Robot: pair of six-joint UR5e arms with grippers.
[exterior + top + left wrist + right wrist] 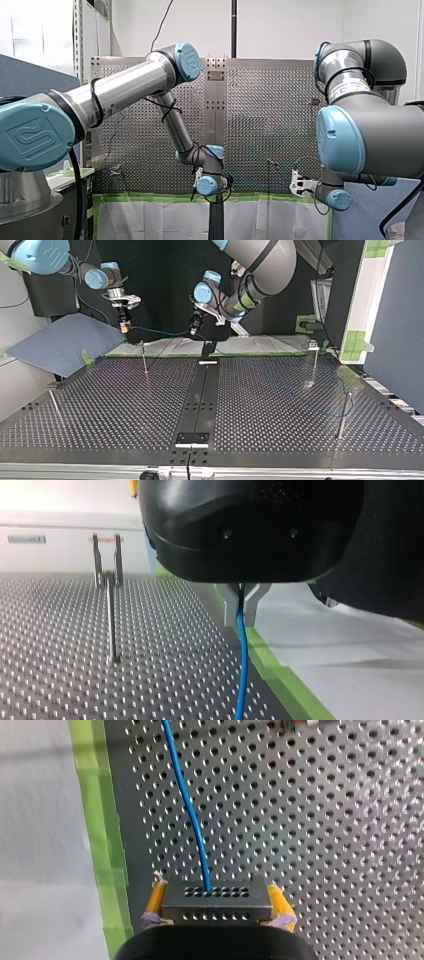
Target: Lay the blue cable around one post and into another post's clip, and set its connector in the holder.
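The blue cable (192, 815) was stretched in the air between both arms, above the taped edge of the tabletop (300, 820). Its dark connector (216, 901) sat clamped in my yellow-padded right end effector (217, 894). My left end effector (241, 605) was pinched on the cable further along, near a forked post (111, 625).

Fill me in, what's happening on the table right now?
Both arms hold the blue cable up over the far edge of the table in the top view. My right end effector clamps the dark connector between its yellow pads, and my left end effector pinches the cable further along. The clip post beside it is bare, but the cable already goes around another post.
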